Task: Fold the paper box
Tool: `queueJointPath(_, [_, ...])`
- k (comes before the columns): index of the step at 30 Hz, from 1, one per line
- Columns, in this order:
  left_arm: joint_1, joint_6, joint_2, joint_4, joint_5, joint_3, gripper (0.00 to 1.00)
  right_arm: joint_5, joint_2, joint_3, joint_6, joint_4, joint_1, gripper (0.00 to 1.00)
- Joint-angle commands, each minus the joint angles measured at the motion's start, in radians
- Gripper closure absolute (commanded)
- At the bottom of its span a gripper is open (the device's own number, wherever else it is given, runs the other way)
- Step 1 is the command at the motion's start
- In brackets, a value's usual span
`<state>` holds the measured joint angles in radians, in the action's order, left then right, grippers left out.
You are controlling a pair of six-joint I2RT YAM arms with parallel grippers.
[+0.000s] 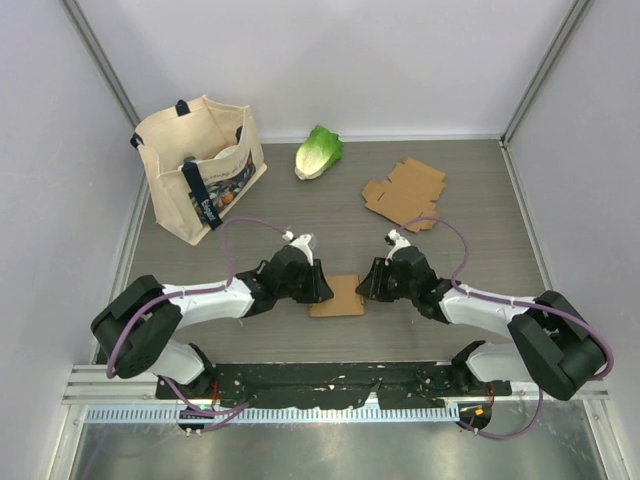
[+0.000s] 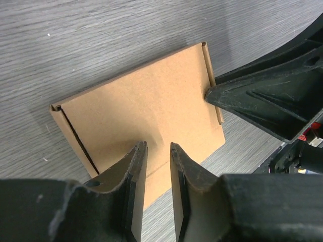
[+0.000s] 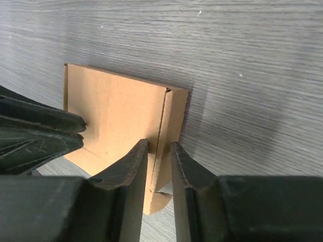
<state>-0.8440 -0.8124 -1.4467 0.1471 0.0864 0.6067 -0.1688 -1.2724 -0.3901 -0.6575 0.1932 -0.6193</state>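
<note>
A small brown paper box (image 1: 338,296) lies flat on the table between my two grippers. In the left wrist view the box (image 2: 141,106) sits just beyond my left gripper (image 2: 159,151); its jaws stand a narrow gap apart with nothing between them. My right gripper (image 3: 159,151) hovers over the box's (image 3: 116,111) right side flap (image 3: 174,121), also narrowly open, with the flap's crease showing in the gap. In the top view the left gripper (image 1: 320,290) is at the box's left edge and the right gripper (image 1: 364,286) at its right edge.
A second, unfolded cardboard blank (image 1: 405,192) lies at the back right. A green lettuce (image 1: 318,151) sits at the back middle and a canvas tote bag (image 1: 200,166) at the back left. Walls close off three sides.
</note>
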Motion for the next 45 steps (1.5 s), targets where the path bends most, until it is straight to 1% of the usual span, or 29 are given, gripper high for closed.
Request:
queueJointPath(1, [0.005,0.044,0.009,-0.04,-0.013,0.045,0.69,-0.006,-0.018,0.01,-0.019,0.097,0.015,0.74])
queueJointPath(2, [0.008,0.05,0.038,-0.062,-0.016,0.056,0.67,0.0,-0.013,0.014,-0.019,0.091,0.018,0.77])
queueJointPath(3, [0.011,0.059,0.058,-0.072,-0.017,0.057,0.6,0.003,-0.01,0.019,-0.021,0.089,0.021,0.79])
queueJointPath(4, [0.016,0.062,0.081,-0.079,-0.022,0.057,0.56,0.009,-0.005,0.029,-0.022,0.081,0.027,0.81])
queueJointPath(5, [0.026,0.065,0.109,-0.108,-0.028,0.057,0.47,0.012,0.002,0.033,-0.021,0.077,0.03,0.83])
queueJointPath(6, [0.032,0.07,0.159,-0.127,-0.037,0.059,0.43,0.011,0.005,0.043,-0.022,0.072,0.033,0.83])
queueJointPath(8, [0.057,0.076,0.209,-0.196,-0.053,0.061,0.35,0.015,0.011,0.054,-0.024,0.068,0.041,0.85])
queueJointPath(10, [0.075,0.068,0.267,-0.251,-0.053,0.058,0.31,0.015,0.011,0.077,-0.03,0.077,0.047,0.85])
queueJointPath(11, [0.094,0.061,0.281,-0.264,-0.048,0.048,0.26,0.014,0.01,0.083,-0.034,0.078,0.052,0.85])
queueJointPath(13, [0.112,0.026,0.304,-0.271,-0.015,0.025,0.23,0.011,0.008,0.105,-0.042,0.095,0.055,0.86])
queueJointPath(14, [0.129,0.013,0.307,-0.264,0.001,0.013,0.2,0.009,0.007,0.112,-0.047,0.103,0.059,0.86])
queueJointPath(15, [0.135,-0.004,0.307,-0.247,0.016,-0.001,0.19,0.003,0.004,0.12,-0.047,0.11,0.059,0.86])
queueJointPath(17, [0.151,-0.053,0.29,-0.16,0.071,-0.047,0.17,-0.009,-0.001,0.125,-0.053,0.129,0.062,0.86])
queueJointPath(19, [0.154,-0.102,0.247,-0.074,0.096,-0.071,0.16,-0.015,-0.013,0.12,-0.054,0.141,0.062,0.86])
queueJointPath(22, [0.154,-0.148,0.2,0.009,0.139,-0.085,0.16,-0.015,-0.027,0.114,-0.051,0.141,0.064,0.86])
queueJointPath(25, [0.154,-0.192,0.172,0.051,0.13,-0.099,0.16,-0.012,-0.028,0.117,-0.05,0.143,0.07,0.87])
queueJointPath(29, [0.154,-0.218,0.187,0.025,0.078,-0.122,0.16,-0.011,-0.021,0.117,-0.045,0.138,0.073,0.87])
queueJointPath(31, [0.154,-0.246,0.181,0.044,0.072,-0.137,0.16,-0.011,-0.018,0.117,-0.042,0.13,0.078,0.87])
queueJointPath(34, [0.154,-0.281,0.115,0.115,0.122,-0.134,0.16,-0.012,-0.019,0.12,-0.042,0.137,0.084,0.87])
queueJointPath(36, [0.154,-0.303,0.06,0.164,0.148,-0.137,0.19,-0.014,-0.028,0.123,-0.039,0.143,0.09,0.87])
queueJointPath(37, [0.154,-0.338,0.045,0.237,0.154,-0.159,0.21,-0.017,-0.033,0.125,-0.039,0.141,0.093,0.87])
queueJointPath(40, [0.154,-0.392,0.011,0.365,0.164,-0.196,0.26,-0.023,-0.038,0.126,-0.04,0.153,0.096,0.87])
queueJointPath(43, [0.151,-0.418,-0.013,0.42,0.173,-0.197,0.37,-0.02,-0.044,0.122,-0.03,0.155,0.096,0.87])
queueJointPath(45, [0.151,-0.433,-0.023,0.457,0.182,-0.2,0.41,-0.024,-0.05,0.106,-0.021,0.144,0.096,0.86])
